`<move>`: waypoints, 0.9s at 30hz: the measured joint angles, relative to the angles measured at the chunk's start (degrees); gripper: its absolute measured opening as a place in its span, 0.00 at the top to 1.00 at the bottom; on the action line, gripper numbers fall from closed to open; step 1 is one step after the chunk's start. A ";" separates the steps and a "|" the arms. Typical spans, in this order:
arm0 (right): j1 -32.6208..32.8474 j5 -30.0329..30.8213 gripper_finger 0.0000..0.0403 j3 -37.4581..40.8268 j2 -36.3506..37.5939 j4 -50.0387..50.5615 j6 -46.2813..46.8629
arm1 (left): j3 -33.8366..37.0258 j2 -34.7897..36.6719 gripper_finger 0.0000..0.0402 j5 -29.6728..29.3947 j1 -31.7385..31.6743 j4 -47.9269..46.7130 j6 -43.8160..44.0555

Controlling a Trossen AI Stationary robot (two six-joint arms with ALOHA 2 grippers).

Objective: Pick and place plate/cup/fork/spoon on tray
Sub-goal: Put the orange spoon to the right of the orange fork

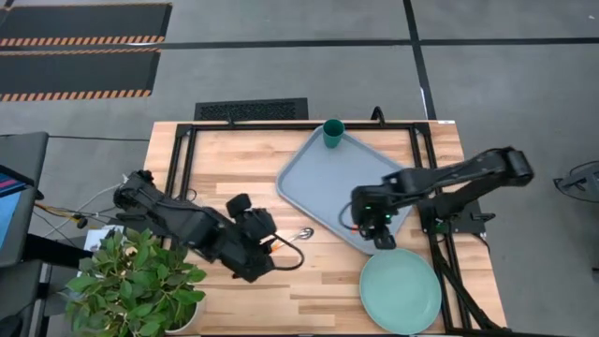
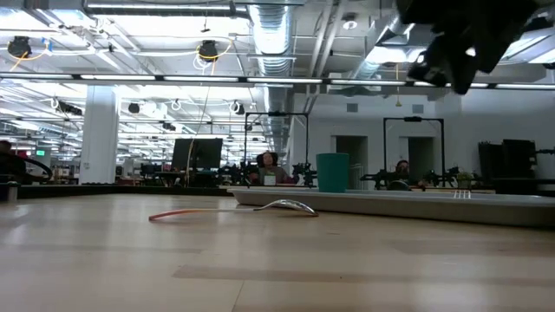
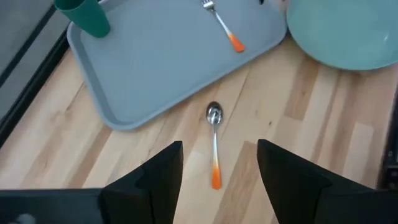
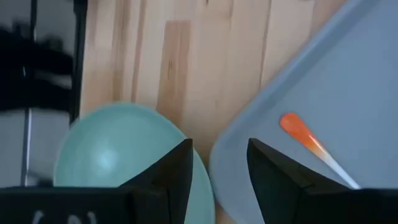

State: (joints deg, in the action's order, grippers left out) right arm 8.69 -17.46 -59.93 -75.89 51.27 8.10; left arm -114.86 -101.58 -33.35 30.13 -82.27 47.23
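- Tray [image 1: 323,178]: light blue-grey, set askew on the wooden table [image 1: 225,154]. Holds two items already.
- Cup [image 1: 333,133]: dark green, upright in the tray's far corner.
- Fork [image 3: 222,25]: orange handle, lying flat on the tray floor near the edge that faces the plate.
- Plate [image 1: 401,291]: pale mint, on the bare table just off the tray's near corner; not yet loaded. From the right wrist view its rim looks close to the tray's edge, though contact cannot be judged.
- Spoon [image 3: 214,142]: on the table, just outside the tray's long edge; not yet loaded. Bowl end points toward the tray, orange handle end toward the left arm.
- Left gripper [image 3: 217,171]: jaws partly open, holding nothing. Hovers above the table with the spoon's handle lying in line between the two fingers; its long axis runs straight away from the wrist. This arm is the nearer to the spoon.
- Right gripper [image 4: 217,165]: jaws parted, empty. Hangs over the tray's near corner, beside the plate; the nearer arm to the plate.
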 joint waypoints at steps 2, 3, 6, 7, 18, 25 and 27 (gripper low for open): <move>1.61 2.02 0.57 2.87 3.75 -3.42 4.48 | 4.29 -0.08 0.52 0.09 -1.54 3.98 -1.01; 2.46 3.05 0.57 4.06 5.32 -4.89 6.42 | 6.71 -0.17 0.52 0.11 -2.47 6.56 -1.28; 4.99 6.14 0.57 6.23 8.56 -8.22 10.64 | 14.60 -0.17 0.52 2.08 -5.62 16.72 -2.39; 5.76 7.07 0.57 6.62 9.32 -8.30 11.76 | 17.51 -0.17 0.52 3.22 -6.75 21.27 -2.89; 12.40 12.54 0.58 7.09 12.20 -8.23 18.76 | 42.43 -0.74 0.52 9.84 -16.40 52.56 -1.94; 14.25 13.11 0.58 7.09 12.20 -8.01 19.52 | 52.24 -0.72 0.52 14.60 -17.82 64.81 -2.78; 14.20 13.10 0.58 7.09 12.20 -8.02 19.52 | 53.53 -0.72 0.52 15.02 -17.40 67.81 -3.25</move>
State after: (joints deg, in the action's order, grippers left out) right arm 22.90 -4.36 -52.84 -63.68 43.24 27.62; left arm -61.32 -102.30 -18.33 12.74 -14.46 43.99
